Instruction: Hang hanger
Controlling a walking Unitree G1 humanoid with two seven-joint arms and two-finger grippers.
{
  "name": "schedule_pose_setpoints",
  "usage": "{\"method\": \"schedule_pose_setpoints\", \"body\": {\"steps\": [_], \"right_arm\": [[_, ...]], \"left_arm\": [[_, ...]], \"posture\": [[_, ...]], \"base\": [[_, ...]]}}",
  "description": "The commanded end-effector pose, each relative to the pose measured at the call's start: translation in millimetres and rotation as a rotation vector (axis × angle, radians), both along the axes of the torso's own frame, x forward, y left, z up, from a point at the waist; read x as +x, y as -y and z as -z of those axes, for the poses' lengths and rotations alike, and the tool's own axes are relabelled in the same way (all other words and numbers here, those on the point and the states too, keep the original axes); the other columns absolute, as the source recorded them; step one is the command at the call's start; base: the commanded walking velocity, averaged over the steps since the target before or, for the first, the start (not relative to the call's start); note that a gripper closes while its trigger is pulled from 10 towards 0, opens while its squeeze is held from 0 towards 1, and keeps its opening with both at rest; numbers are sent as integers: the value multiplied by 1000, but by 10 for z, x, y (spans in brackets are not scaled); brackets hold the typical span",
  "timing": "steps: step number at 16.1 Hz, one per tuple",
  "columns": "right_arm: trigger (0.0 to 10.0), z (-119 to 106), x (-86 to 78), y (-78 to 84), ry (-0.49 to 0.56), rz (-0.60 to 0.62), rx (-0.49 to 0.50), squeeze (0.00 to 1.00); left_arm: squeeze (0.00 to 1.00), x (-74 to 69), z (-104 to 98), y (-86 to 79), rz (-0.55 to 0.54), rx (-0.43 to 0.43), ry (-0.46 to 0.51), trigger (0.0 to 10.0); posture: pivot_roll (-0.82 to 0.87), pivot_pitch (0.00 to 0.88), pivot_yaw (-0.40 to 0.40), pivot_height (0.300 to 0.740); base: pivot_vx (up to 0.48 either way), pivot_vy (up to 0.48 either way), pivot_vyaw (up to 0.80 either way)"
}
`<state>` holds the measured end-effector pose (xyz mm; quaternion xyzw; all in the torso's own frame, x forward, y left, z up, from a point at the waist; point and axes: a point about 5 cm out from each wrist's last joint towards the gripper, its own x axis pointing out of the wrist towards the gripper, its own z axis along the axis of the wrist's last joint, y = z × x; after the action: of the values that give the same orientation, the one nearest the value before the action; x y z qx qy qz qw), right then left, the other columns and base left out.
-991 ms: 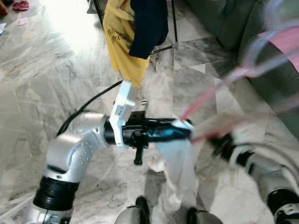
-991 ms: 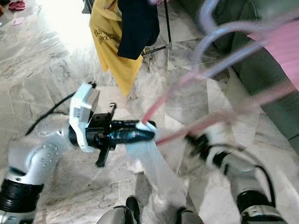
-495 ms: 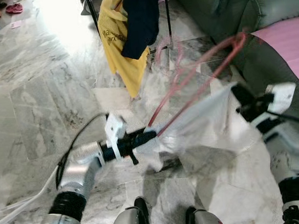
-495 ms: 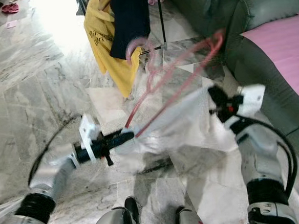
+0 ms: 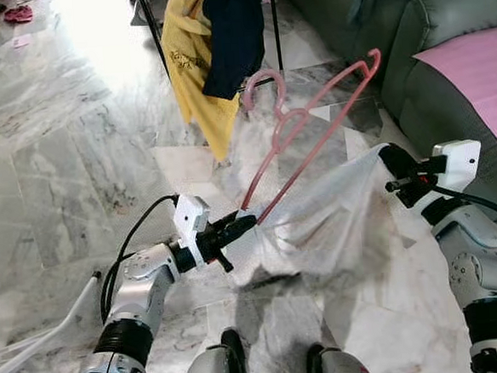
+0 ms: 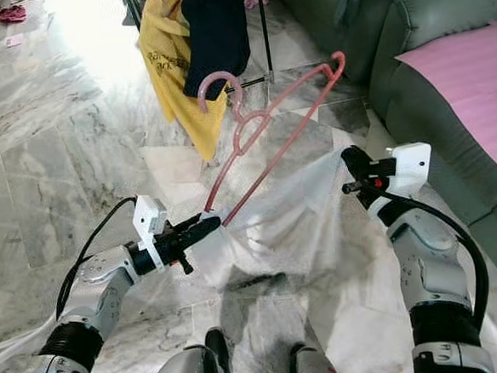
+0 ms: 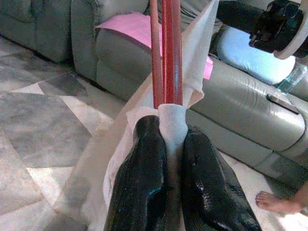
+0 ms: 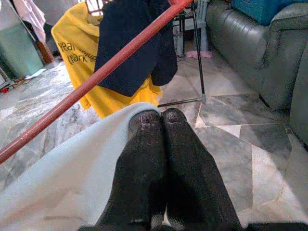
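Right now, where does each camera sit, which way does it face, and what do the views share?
Left eye: on the head, looking down at the pink hanger with its white cloth; both arms show.
Right eye: beside it, same scene.
Left wrist: along the left pincer, shut on hanger and cloth, toward the sofa.
Right wrist: along the right pincer, shut on the cloth, toward the yellow shirt.
All share hanger and cloth.

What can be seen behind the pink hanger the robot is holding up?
Behind the pink hanger hang a yellow shirt and a dark garment on a black rack. The rack's top and hanging rail are out of frame.
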<state>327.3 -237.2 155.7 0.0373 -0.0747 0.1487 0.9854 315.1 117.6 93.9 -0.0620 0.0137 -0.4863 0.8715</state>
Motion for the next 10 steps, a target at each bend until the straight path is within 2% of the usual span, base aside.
{"method": "schedule_pose_setpoints", "body": {"steps": [1, 2, 3, 4, 7, 10], "right_arm": [[0, -33, -26, 9, 13, 0, -15, 0], [0, -21, -24, 5, 7, 2, -20, 0], [10000, 461, 30, -129, -210, 31, -108, 1000], [10000, 695, 15, -225, -305, 36, -173, 1000], [10000, 843, -24, -321, -342, 53, -203, 1000], [10000, 914, -26, -361, -342, 73, -224, 1000]], "left_arm": [[0, -2, 9, -32, -5, 9, 8, 10000], [0, 1, -7, -24, -1, 2, 12, 10000], [0, 166, -520, 183, 46, -73, 64, 10000], [0, 205, -807, 288, 74, -115, 102, 10000], [0, 295, -1025, 332, 3, -153, 140, 10000], [0, 306, -1186, 376, -37, -177, 143, 10000]], "posture": [[-92, 228, 56, 740], [-92, 228, 56, 740], [-62, 227, 61, 740], [-56, 230, 67, 740], [-45, 231, 77, 740], [-35, 229, 79, 740]], "base": [[0, 0, 0], [0, 0, 0], [0, 0, 0], [0, 0, 0], [0, 0, 0], [0, 0, 0]]}}
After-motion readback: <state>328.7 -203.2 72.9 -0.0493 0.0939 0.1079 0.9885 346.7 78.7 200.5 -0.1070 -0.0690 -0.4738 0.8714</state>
